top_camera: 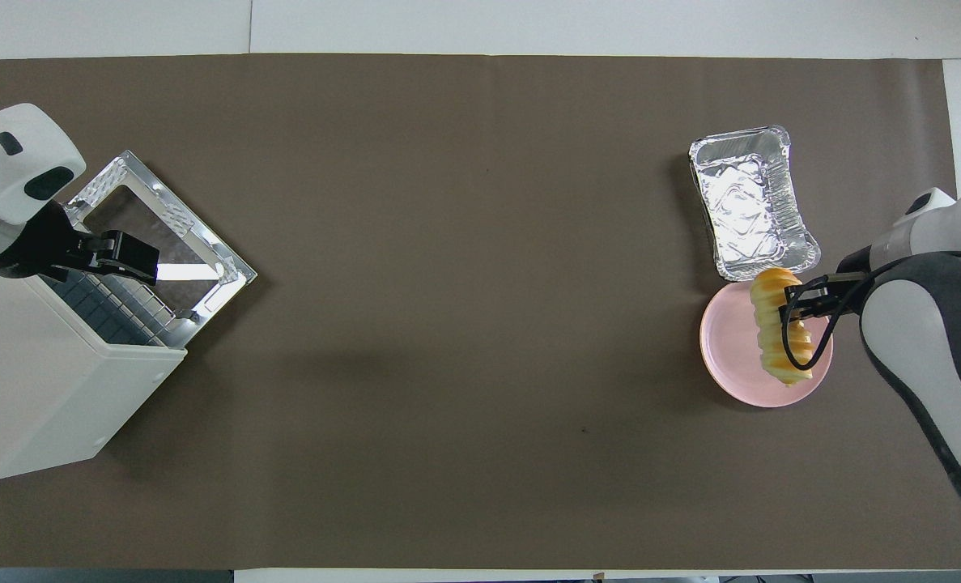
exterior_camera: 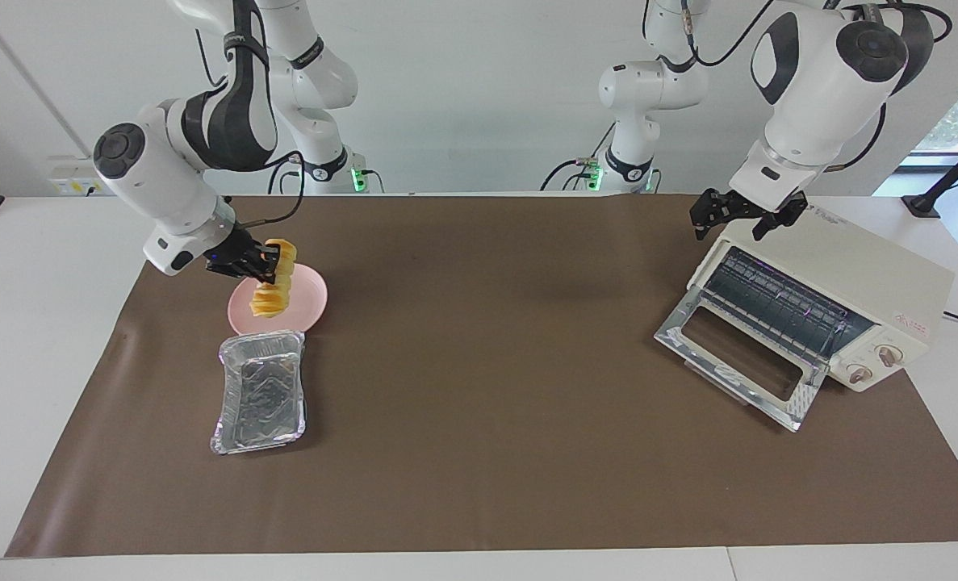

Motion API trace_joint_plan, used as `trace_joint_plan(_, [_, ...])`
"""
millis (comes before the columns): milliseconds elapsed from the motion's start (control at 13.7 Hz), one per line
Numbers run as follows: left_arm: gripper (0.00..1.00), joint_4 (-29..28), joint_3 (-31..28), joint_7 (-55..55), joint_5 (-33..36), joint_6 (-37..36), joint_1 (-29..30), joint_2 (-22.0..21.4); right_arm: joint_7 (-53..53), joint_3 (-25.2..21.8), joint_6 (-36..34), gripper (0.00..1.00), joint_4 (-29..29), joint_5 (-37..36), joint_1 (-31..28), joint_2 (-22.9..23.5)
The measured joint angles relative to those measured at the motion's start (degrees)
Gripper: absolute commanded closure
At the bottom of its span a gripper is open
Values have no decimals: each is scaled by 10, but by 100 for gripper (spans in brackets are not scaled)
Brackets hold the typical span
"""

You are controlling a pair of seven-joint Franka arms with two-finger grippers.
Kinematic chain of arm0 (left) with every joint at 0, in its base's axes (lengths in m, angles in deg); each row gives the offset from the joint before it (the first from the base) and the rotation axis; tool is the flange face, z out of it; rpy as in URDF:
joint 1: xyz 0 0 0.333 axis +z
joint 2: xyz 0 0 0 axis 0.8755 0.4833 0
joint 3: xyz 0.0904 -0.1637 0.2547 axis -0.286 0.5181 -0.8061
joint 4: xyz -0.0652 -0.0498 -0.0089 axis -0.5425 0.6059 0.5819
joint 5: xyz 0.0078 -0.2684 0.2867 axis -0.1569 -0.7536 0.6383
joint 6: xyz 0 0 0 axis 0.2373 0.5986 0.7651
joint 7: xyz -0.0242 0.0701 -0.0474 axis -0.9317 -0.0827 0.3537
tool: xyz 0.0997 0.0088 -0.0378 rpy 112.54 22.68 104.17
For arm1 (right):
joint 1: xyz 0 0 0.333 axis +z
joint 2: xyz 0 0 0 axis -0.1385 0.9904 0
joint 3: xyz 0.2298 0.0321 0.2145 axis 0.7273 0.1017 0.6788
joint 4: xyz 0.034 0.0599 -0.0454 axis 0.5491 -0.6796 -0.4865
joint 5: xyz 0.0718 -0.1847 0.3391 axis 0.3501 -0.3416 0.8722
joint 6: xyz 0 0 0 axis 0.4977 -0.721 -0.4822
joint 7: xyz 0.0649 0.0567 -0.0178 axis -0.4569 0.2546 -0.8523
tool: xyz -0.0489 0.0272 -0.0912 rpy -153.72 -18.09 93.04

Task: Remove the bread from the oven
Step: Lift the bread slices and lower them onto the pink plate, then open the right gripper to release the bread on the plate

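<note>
The bread (exterior_camera: 274,282) (top_camera: 778,336), a ridged golden loaf, hangs tilted in the air over the pink plate (exterior_camera: 311,305) (top_camera: 727,352). My right gripper (exterior_camera: 264,260) (top_camera: 797,308) is shut on its upper part. The cream-white oven (exterior_camera: 866,270) (top_camera: 35,389) stands at the left arm's end of the table. Its glass door (exterior_camera: 735,361) (top_camera: 229,271) is dropped open and its wire rack is bare. My left gripper (exterior_camera: 735,216) (top_camera: 133,256) waits open over the oven's top front edge, holding nothing.
A silver foil tray (exterior_camera: 259,391) (top_camera: 751,212) lies empty beside the pink plate, farther from the robots. A brown mat (exterior_camera: 487,387) covers the table between the oven and the plate.
</note>
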Motion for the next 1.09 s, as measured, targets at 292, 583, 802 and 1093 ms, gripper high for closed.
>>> trace_joint_plan(292, [0, 0, 0, 0, 0, 0, 0, 0, 0, 1, 98, 100, -111, 0, 0, -38])
trace_joint_plan(583, [0, 0, 0, 0, 0, 0, 0, 0, -2, 1, 154, 100, -145, 0, 0, -45])
trace_joint_plan(802, [0, 0, 0, 0, 0, 0, 0, 0, -18, 1, 174, 100, -149, 0, -1, -40])
trace_joint_plan(1093, [0, 0, 0, 0, 0, 0, 0, 0, -25, 1, 203, 100, -156, 0, -5, -29])
